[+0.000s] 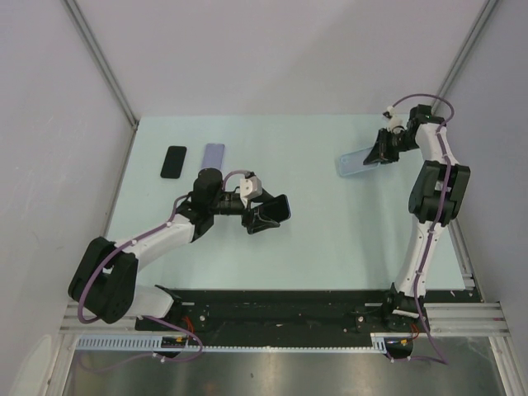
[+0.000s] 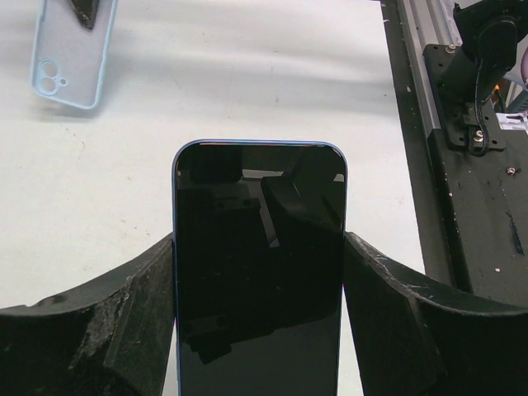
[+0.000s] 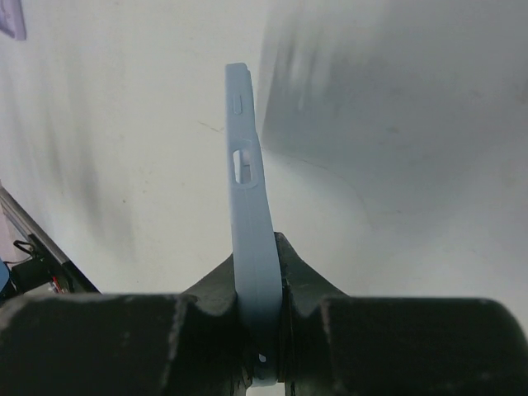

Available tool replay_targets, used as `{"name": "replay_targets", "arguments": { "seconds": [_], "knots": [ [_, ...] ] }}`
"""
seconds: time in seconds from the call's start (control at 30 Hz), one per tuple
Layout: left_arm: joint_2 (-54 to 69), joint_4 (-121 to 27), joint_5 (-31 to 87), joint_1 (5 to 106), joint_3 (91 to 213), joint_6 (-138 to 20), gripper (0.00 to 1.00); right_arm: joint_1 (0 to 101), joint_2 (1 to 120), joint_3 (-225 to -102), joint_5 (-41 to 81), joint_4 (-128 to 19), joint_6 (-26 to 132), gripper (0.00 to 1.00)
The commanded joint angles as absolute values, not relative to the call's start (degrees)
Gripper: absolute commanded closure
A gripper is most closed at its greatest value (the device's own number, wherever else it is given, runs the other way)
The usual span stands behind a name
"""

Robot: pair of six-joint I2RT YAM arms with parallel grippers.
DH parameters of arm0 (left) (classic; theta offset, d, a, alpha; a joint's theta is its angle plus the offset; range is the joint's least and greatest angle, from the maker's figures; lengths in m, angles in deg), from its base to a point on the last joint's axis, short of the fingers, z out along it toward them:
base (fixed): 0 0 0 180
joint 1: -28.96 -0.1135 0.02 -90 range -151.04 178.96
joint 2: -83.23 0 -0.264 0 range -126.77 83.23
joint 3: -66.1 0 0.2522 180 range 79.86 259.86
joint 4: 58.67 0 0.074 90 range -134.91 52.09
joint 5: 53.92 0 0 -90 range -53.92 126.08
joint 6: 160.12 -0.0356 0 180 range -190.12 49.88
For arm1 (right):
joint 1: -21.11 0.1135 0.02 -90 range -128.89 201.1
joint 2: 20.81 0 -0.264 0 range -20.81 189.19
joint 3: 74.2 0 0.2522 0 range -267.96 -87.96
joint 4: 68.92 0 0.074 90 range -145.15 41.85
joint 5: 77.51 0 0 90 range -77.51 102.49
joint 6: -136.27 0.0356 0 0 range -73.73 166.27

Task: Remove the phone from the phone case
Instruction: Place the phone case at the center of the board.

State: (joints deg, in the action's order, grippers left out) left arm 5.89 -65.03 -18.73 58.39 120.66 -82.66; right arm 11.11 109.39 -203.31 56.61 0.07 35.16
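Black left gripper [image 1: 271, 213] clamping phone [image 2: 258, 272], right gripper [image 1: 379, 153] pinching case [image 3: 247, 214]

phone [image 2: 258, 272] in left gripper [image 1: 268, 212], left-centre; phone case [image 1: 356, 161] in right gripper [image 1: 379, 152], far right; spare handset [image 1: 173, 162] with flat slab [image 1: 214, 154] right of it, on table [image 1: 330, 235] far-left.

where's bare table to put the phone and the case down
Widest bare table lies between the left gripper, shut on the phone, and the right gripper, shut on the case; also along the near edge. Crowded at far left: a black phone and a lavender flat item.
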Motion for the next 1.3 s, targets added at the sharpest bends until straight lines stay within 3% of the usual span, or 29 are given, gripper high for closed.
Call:
{"name": "replay_targets", "arguments": {
  "seconds": [0.0,0.27,0.53,1.07,1.27],
  "knots": [
    [8.2,-68.5,-20.4,58.0,120.6,-82.9,0.64,8.8,113.0,-211.5,53.8,10.8,31.8,1.00],
    [8.4,-68.5,-20.3,57.9,120.0,-83.3,0.64,5.3,119.3,-222.3,52.4,13.8,32.5,1.00],
    [7.5,-68.5,-20.4,57.9,120.1,-83.4,0.64,3.7,121.0,-224.1,50.9,8.6,35.1,0.99],
    [7.0,-68.5,-20.3,57.9,119.9,-83.5,0.64,4.2,122.0,-224.3,47.6,-0.7,38.8,0.83],
    [6.9,-68.5,-20.3,58.0,119.8,-83.5,0.64,4.5,123.2,-226.7,52.1,2.8,36.6,0.90]
  ]
}}
